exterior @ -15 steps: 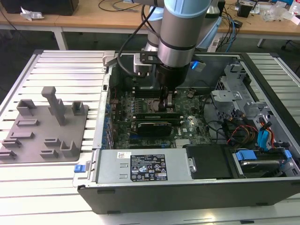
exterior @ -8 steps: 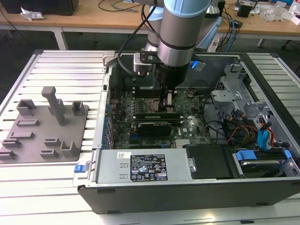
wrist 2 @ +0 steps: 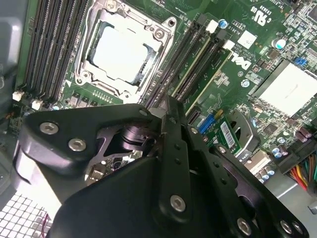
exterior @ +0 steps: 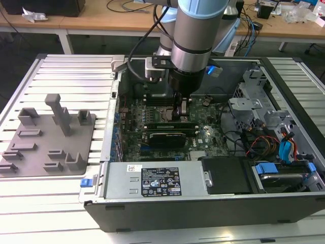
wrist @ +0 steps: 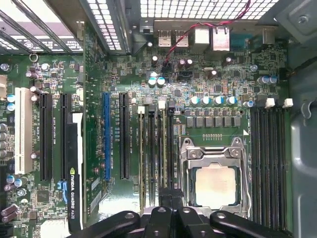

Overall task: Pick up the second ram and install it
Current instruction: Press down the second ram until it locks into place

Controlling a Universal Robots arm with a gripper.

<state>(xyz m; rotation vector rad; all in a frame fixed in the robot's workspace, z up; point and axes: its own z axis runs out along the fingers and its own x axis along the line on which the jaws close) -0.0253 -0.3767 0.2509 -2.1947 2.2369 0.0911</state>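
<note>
Second ram (wrist: pixel 164 148) stands on edge in a slot beside the CPU socket (wrist: pixel 215 186), right under my gripper (wrist: pixel 171 198). The jaws look drawn together with nothing visible between them, tips at the stick's top edge; I can't tell whether they touch it. In the exterior view the gripper (exterior: pixel 182 113) hangs at 12 o'clock over the ram (exterior: pixel 170 123), whose long axis runs 9 to 3 across the board. It looks seated or nearly so.

An open computer case (exterior: pixel 213 201) lies on a slatted metal table (exterior: pixel 66 76). On the exterior view's left, apart from the case, rests a grey fixture plate (exterior: pixel 48 147) with upright blocks. Inside the case, a CPU socket (wrist: pixel 215 184) sits between black memory slots (wrist: pixel 270 158); a graphics card (exterior: pixel 163 138) lies nearby.
</note>
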